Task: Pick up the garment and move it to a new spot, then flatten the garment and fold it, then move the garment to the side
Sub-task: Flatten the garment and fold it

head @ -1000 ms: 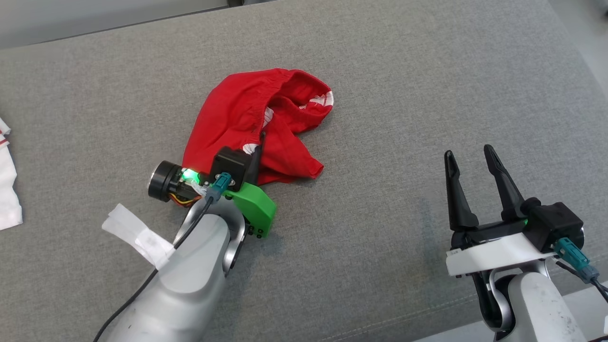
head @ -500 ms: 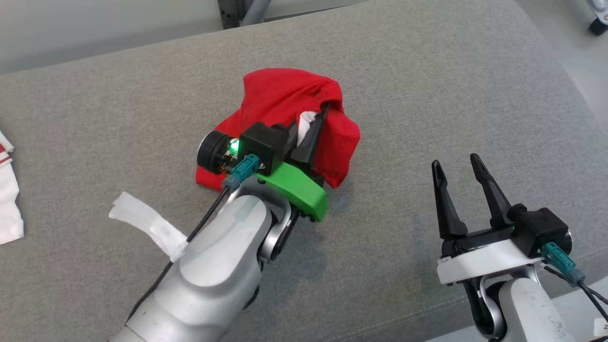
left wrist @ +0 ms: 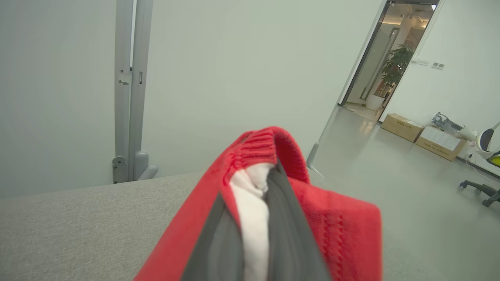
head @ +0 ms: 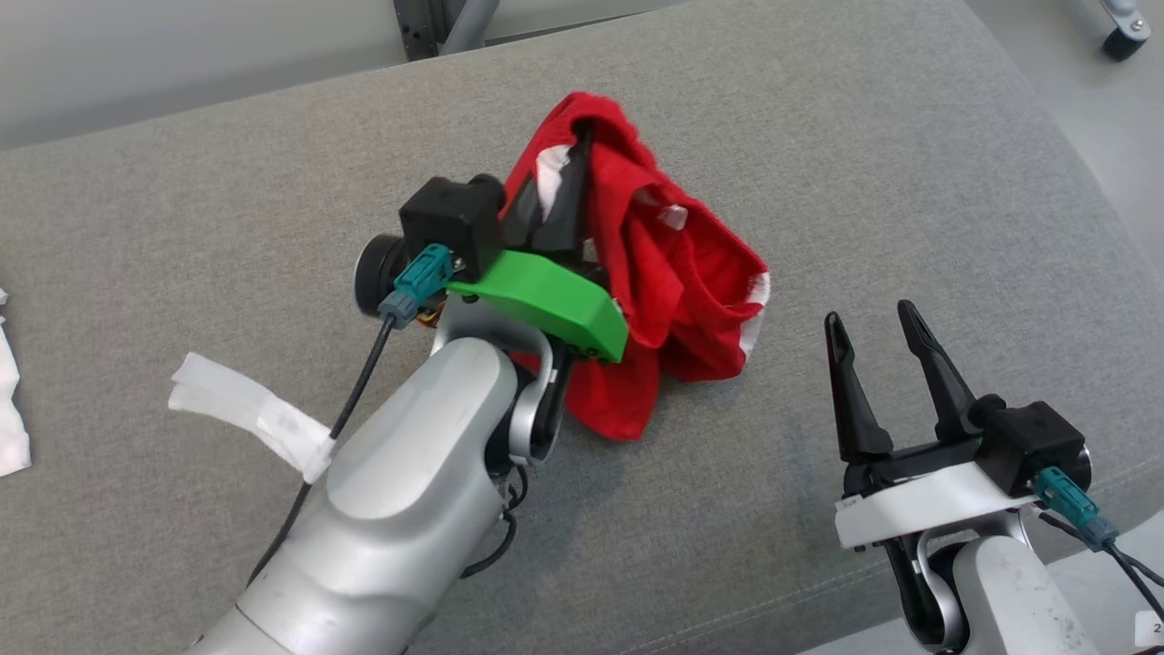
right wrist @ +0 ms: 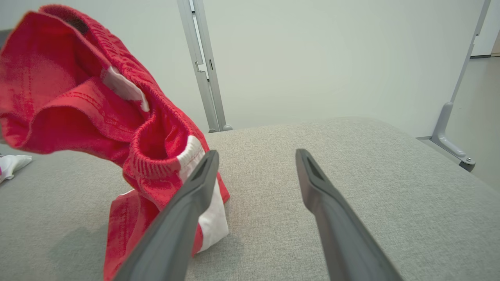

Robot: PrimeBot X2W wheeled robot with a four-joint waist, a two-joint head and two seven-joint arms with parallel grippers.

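While the left end effector (head: 580, 150) sits just above the middle of the head view, its two dark fingers are pinched together on a ribbed red edge of the garment (head: 691, 291). Along its own fingers in the left wrist view, the end effector (left wrist: 273, 171) has red cloth (left wrist: 343, 234) and a strip of white lining squeezed between them. The garment is red with white patches. It hangs bunched from that grip and spills toward the lower right of the centre. Its lowest folds rest on the grey fabric-covered desk (head: 909, 136).

At the lower right of the head view the right end effector (head: 870, 318) holds nothing, fingers spread wide and pointing up the frame, apart from the cloth. From its wrist camera, the same wide fingers (right wrist: 258, 154) frame bare grey fabric, with the garment (right wrist: 66, 101) filling the upper left and its hem on the desk just behind the left finger.

A scrap of white cloth (head: 9, 428) lies at the far left edge of the head view. A white tape tag (head: 245, 414) sticks out from the left arm.
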